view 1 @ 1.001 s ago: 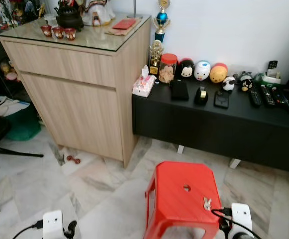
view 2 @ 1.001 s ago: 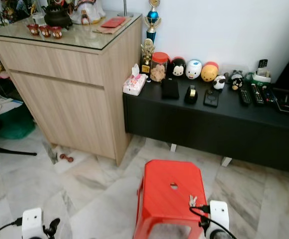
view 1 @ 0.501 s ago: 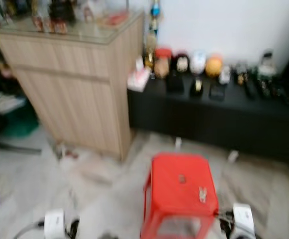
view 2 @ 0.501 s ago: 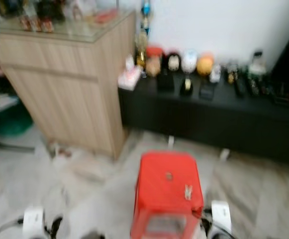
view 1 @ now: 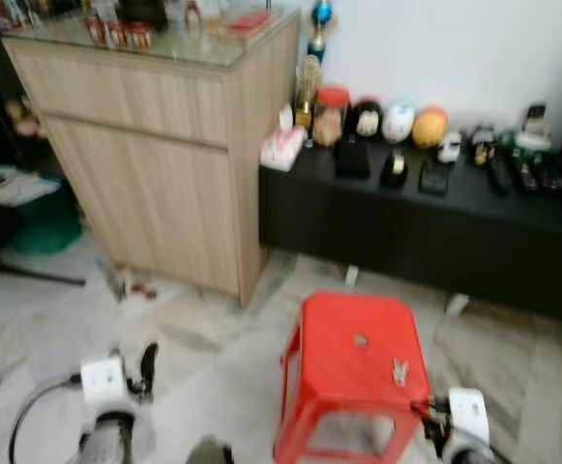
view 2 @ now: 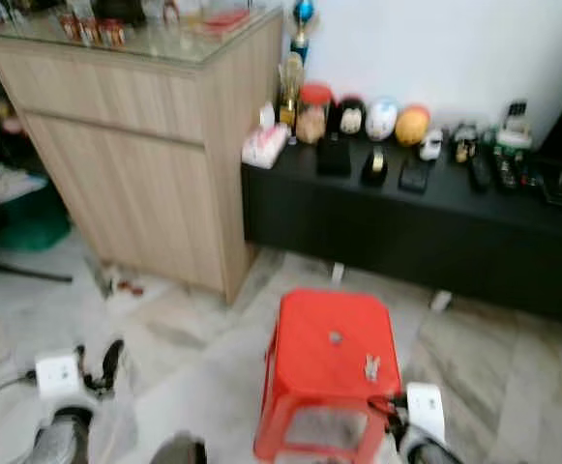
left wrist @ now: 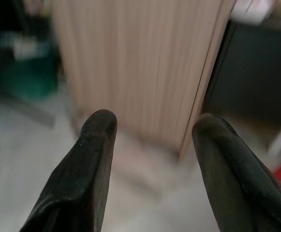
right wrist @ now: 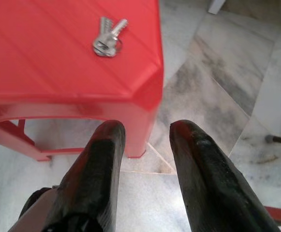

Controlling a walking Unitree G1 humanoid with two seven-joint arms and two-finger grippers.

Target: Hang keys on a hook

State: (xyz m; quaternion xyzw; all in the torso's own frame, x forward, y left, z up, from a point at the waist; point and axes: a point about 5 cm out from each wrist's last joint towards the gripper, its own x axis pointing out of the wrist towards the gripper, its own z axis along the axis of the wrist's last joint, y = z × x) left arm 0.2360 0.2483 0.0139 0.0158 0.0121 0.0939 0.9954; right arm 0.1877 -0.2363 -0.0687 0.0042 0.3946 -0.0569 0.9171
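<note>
- The small bunch of silver metal keys on a split ring lies flat on the top of the red plastic stool, near the stool's right edge and towards its front right corner, a little way from the round hole in the middle of the seat.
- The right hand hangs low just off the stool's front right corner, above the grey-veined marble floor; its two black fingers are spread apart and hold nothing.
- The left hand is out over the floor to the left, well apart from the stool, fingers parted and empty, facing the pale wooden cabinet.
- No hook can be made out among the things in view, so the hanging place is yet to be found.
- The keys look light, stiff and thin, and they lie flush on smooth plastic, so they will probably slide or skid when nudged.
- Best hold, I judge: pinch across the ring or the key heads where they stack thickest, coming straight down with the fingertips either side.
- A loose pinch on one blade would likely let the bunch swing or slip out.
</note>
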